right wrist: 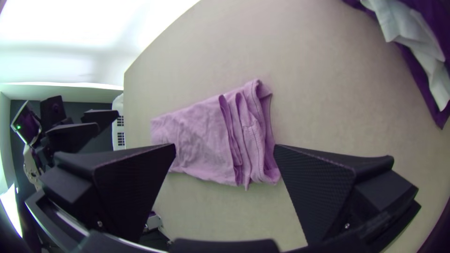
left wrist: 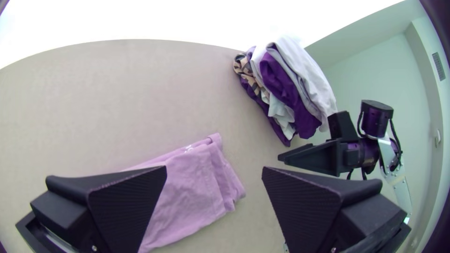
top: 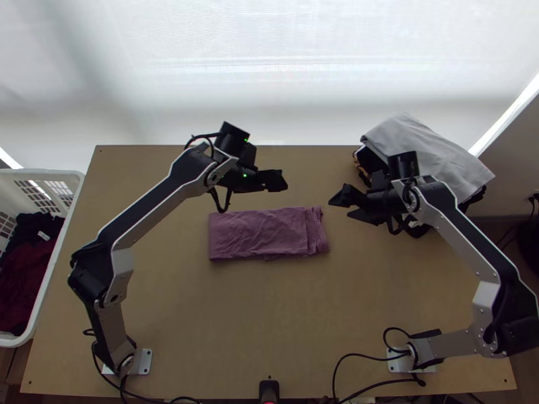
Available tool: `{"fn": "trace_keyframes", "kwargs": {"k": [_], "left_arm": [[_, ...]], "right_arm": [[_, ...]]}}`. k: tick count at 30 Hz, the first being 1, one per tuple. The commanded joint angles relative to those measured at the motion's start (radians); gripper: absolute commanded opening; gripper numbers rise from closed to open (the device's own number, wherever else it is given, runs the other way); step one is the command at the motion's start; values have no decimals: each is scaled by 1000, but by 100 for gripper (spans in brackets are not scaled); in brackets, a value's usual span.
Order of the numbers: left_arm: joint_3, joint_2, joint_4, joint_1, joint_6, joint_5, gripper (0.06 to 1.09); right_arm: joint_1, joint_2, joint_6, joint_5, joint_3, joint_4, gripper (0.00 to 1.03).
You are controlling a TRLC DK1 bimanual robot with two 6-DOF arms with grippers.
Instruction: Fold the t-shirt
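Plainly, the t-shirt (top: 259,233) lies in a narrow folded band on the tabletop (top: 202,323). My left tool (left wrist: 214,169) is spread wide near its far long edge; my right tool (right wrist: 225,147) gapes too, off its layered short end. Neither pinches cloth. I expect it light, soft and limp, hard to damage but quick to wrinkle, with loose layers apt to slide apart. I'd grip that layered end low, taking every ply together. The underside is hidden, and I can't tell where the sleeves and collar are tucked or count the plies.
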Motion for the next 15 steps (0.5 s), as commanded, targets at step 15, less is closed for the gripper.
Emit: {"fn": "trace_keyframes", "kwargs": {"k": [15], "left_arm": [[-81, -67, 6, 42, 4, -2, 104]], "right_arm": [[51, 253, -252, -142, -53, 27, 98]]}}
